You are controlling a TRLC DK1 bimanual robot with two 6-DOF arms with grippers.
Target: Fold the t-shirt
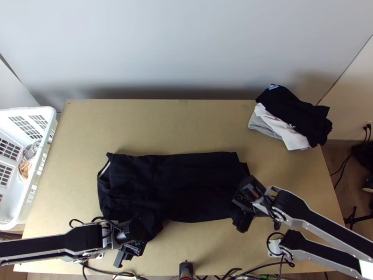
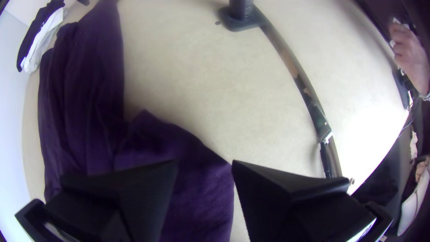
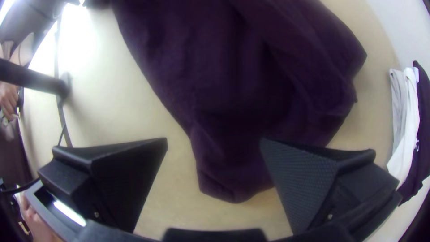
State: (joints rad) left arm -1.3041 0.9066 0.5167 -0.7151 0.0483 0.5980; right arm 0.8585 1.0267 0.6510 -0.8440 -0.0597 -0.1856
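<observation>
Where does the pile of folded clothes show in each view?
Top view: pile, far right corner of the table.
Left wrist view: pile, beyond the dark shirt.
Right wrist view: pile, across bare table from the dark shirt.
Shared landmark: the dark shirt, in all three.

The fingers of my right end effector [image 1: 240,205] stand wide apart, with a rounded end of the dark t-shirt [image 3: 251,103] showing between them. The shirt lies creased and layered on the pale worktop [image 3: 107,107], near a stack of grey, white and dark folded garments [image 3: 408,121]. A black post [image 3: 31,77] stands beyond the shirt's other side.
</observation>
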